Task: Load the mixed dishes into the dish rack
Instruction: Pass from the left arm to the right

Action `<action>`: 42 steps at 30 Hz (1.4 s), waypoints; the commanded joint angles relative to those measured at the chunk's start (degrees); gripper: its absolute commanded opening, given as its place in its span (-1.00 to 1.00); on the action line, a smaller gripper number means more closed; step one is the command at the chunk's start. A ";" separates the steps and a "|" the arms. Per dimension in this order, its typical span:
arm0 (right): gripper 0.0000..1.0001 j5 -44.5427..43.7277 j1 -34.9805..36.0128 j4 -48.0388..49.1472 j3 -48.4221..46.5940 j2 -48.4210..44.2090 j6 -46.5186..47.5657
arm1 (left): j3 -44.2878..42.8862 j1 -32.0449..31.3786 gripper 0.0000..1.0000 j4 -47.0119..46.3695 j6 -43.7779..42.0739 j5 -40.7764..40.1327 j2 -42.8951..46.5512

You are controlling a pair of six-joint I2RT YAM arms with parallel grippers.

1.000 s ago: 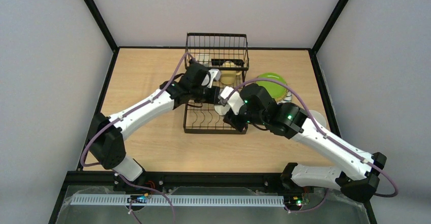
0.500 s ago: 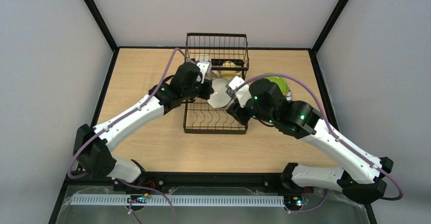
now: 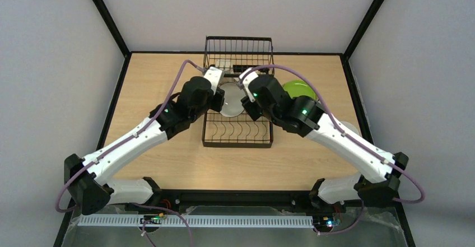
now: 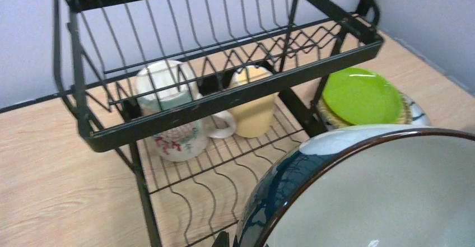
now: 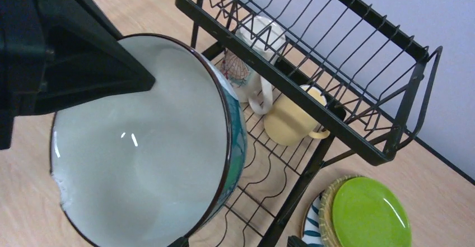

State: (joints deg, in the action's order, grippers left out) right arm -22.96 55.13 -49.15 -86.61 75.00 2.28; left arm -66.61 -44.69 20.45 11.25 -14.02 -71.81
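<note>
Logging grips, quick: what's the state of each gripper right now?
Left gripper: closed on the blue-patterned bowl, at its rim.
Right gripper: open, gripping nothing.

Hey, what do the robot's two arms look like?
Both the left arm and right arm have white tubular links joined by chunky black joints with small green lights. A thin purple cable runs along each.

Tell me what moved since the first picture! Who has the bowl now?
The white bowl moved from above the plate slots toward the dish rack's raised basket end. The left gripper carried it, shut on its rim; the right gripper followed alongside and stands open, not holding it. Both reached farther out. The rack, printed mug, yellow mug and green plate stayed put.
</note>
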 commanded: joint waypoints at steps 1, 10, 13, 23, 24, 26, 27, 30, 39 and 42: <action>0.99 -7.16 0.06 -0.34 -2.64 3.55 -0.92 | 0.08 -2.65 -0.97 -6.14 -2.67 -4.80 2.82; 0.99 -9.43 0.07 -0.31 -5.38 5.33 -5.21 | 1.68 -3.83 -0.97 -5.91 -3.77 -7.88 5.20; 0.99 -8.40 0.11 -0.67 -5.80 5.58 -6.52 | 2.18 -3.83 -0.97 -6.28 -3.77 -7.91 5.78; 0.99 -4.86 0.06 -3.33 -10.89 6.22 -9.87 | 2.35 -3.83 -0.97 -6.03 -4.52 -9.01 4.95; 0.99 -4.42 0.06 -3.51 -11.01 6.21 -10.14 | 2.32 -3.83 -0.97 -6.10 -4.60 -8.94 4.81; 0.99 -3.83 0.06 -3.67 -11.05 6.21 -10.78 | 2.20 -3.83 -0.97 -6.25 -4.74 -9.14 4.56; 0.99 -3.50 0.06 -3.72 -10.97 6.21 -10.98 | 2.11 -3.83 -0.97 -6.28 -4.82 -9.18 4.43; 0.99 -2.80 0.06 -3.93 -10.95 6.36 -11.41 | 1.78 -3.83 -0.97 -6.54 -5.07 -9.04 3.93; 0.99 -1.41 0.06 -3.60 -11.27 6.74 -11.99 | 0.47 -3.83 -0.97 -6.43 -5.80 -9.08 1.97; 0.99 -1.23 0.06 -3.80 -11.49 6.89 -11.86 | 0.45 -3.83 -0.97 -6.81 -5.88 -9.22 1.72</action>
State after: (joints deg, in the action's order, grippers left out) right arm -25.12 55.05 -51.79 -96.20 81.30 -8.95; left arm -64.53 -48.25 19.20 5.37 -22.15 -70.15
